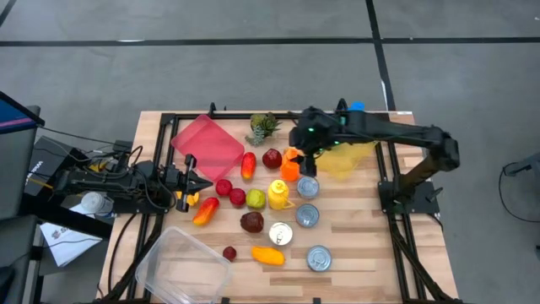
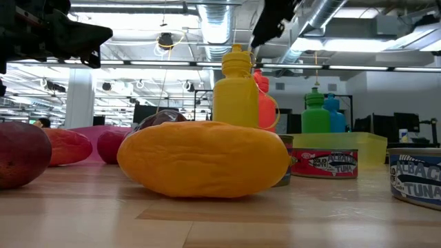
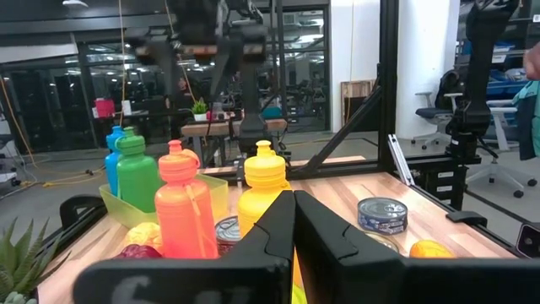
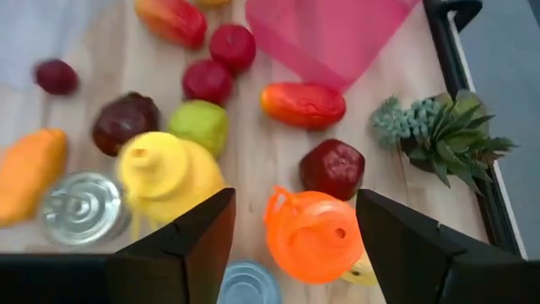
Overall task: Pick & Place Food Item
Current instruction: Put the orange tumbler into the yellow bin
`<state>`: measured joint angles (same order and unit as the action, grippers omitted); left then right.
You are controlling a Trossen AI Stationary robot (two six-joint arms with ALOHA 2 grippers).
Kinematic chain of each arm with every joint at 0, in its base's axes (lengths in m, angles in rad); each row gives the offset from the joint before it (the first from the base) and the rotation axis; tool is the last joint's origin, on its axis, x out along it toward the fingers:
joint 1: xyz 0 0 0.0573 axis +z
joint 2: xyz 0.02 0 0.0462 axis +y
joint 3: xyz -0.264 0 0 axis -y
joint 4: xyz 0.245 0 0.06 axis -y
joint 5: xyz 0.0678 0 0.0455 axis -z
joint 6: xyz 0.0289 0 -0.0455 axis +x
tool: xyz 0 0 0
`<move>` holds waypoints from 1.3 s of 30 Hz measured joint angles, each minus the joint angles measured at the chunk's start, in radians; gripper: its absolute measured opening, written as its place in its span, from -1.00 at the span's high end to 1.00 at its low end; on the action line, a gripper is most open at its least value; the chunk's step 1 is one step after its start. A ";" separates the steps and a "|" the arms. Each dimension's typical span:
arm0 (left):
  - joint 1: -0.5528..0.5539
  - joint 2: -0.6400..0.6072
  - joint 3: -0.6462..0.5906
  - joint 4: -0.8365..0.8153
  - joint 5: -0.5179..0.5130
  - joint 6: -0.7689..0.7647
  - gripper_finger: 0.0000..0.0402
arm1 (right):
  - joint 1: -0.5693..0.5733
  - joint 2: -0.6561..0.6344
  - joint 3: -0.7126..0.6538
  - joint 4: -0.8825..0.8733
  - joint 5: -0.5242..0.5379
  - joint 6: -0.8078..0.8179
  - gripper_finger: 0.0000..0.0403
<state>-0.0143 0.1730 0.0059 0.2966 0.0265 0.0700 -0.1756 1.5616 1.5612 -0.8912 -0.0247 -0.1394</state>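
Observation:
Several food items lie on the wooden table: a red-orange mango (image 1: pixel 248 165) (image 4: pixel 304 104), a dark red apple (image 1: pixel 272 158) (image 4: pixel 333 168), a green pear (image 1: pixel 256 199) (image 4: pixel 197 125) and an orange mango (image 1: pixel 267 255) (image 2: pixel 203 160). My right gripper (image 1: pixel 305 143) (image 4: pixel 295 245) hangs open above the orange bottle (image 1: pixel 289 165) (image 4: pixel 315 236), which stands upright between the fingers in the right wrist view, clear of them. My left gripper (image 1: pixel 191 179) (image 3: pixel 294 228) waits shut at the table's left side, holding nothing.
A pink tray (image 1: pixel 208 143) lies at the far left and a clear tub (image 1: pixel 181 266) at the near left. A yellow bottle (image 1: pixel 278 194), several cans (image 1: pixel 307 215) and a succulent (image 1: pixel 263 127) crowd the middle, and a yellow bin (image 1: pixel 342 160) holding bottles lies at the far right.

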 joint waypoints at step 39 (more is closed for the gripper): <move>0.000 0.000 0.000 0.000 0.000 0.000 1.00 | -0.101 0.093 -0.057 -0.007 -0.002 -0.010 0.03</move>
<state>-0.0144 0.1730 0.0062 0.2966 0.0265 0.0700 -0.2764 1.6550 1.5042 -0.8980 -0.0265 -0.1497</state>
